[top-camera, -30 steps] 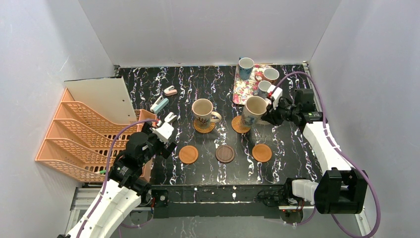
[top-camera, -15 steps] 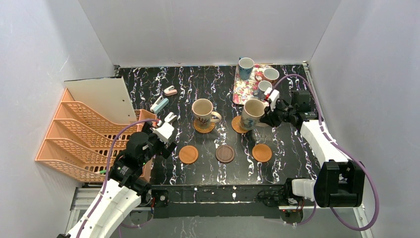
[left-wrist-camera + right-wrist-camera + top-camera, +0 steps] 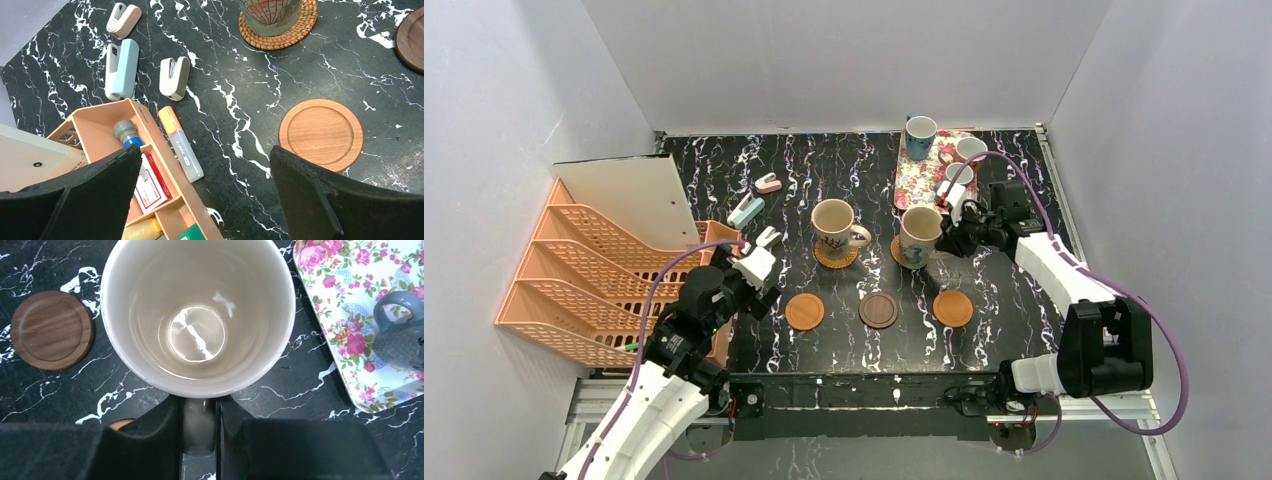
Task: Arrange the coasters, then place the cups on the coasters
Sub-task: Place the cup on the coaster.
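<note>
Currently right gripper [image 3: 199, 436] is pinched narrow on the handle of a large beige cup [image 3: 197, 315], taken by the handle so the cup hangs upright with its mouth open to the wrist camera; the cup is over a woven coaster [image 3: 895, 249] just right of the middle of the table [image 3: 824, 175], only a sliver of rattan shows at its left side, cannot tell if the base is down or just above it. Left of it the second beige cup [image 3: 833, 227] sits square on the other woven coaster [image 3: 836, 258], handle pointing right at the held cup, so the lane between them looks tight. Three flat ones lie in a row toward the near edge, well apart: orange-brown coaster [image 3: 804, 311], dark coaster [image 3: 879, 310], second orange-brown coaster [image 3: 952, 308], all bare, likely spaced so each takes a cup without rims knocking. Small cups wait on the floral tray [image 3: 912, 190] at the far right corner: blue-handled cup [image 3: 920, 134], second small cup [image 3: 971, 148], a third mostly hidden behind the right wrist. Tray edge is just beside the right gripper, so little room to back off that way; open table lies toward the near and right edges. Meanwhile left gripper [image 3: 766, 242] has jaws wide, nothing in them, hovering by the peach rack [image 3: 589, 270] at the left edge, probably parked clear of the right arm's lane
</note>
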Controlling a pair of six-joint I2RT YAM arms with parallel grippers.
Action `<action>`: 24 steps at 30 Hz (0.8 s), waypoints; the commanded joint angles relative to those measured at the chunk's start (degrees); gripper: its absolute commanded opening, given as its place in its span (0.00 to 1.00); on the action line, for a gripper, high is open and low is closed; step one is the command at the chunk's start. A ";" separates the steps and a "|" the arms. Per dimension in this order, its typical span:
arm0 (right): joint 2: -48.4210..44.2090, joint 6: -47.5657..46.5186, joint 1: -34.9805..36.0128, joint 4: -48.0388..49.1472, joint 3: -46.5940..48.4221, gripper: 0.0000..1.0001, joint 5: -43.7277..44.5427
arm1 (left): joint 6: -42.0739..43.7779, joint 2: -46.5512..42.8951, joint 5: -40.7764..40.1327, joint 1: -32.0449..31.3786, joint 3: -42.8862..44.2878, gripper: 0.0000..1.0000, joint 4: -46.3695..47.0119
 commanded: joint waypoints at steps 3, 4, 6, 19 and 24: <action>-0.75 -0.50 1.51 6.77 4.34 0.01 -0.33 | 0.37 0.08 0.62 0.25 -0.31 0.98 -0.35; -0.91 -0.54 1.59 6.76 4.30 0.01 -0.28 | 0.41 0.11 0.62 0.25 -0.35 0.98 -0.37; -1.43 -0.59 1.78 6.78 4.40 0.01 -0.06 | 0.36 0.06 0.60 0.25 -0.31 0.98 -0.34; -1.81 0.32 1.89 8.37 5.76 0.01 0.96 | 0.41 0.06 0.62 0.25 -0.31 0.98 -0.37; -1.32 1.28 2.01 11.06 5.15 0.01 1.31 | 0.39 0.06 0.62 0.25 -0.31 0.98 -0.35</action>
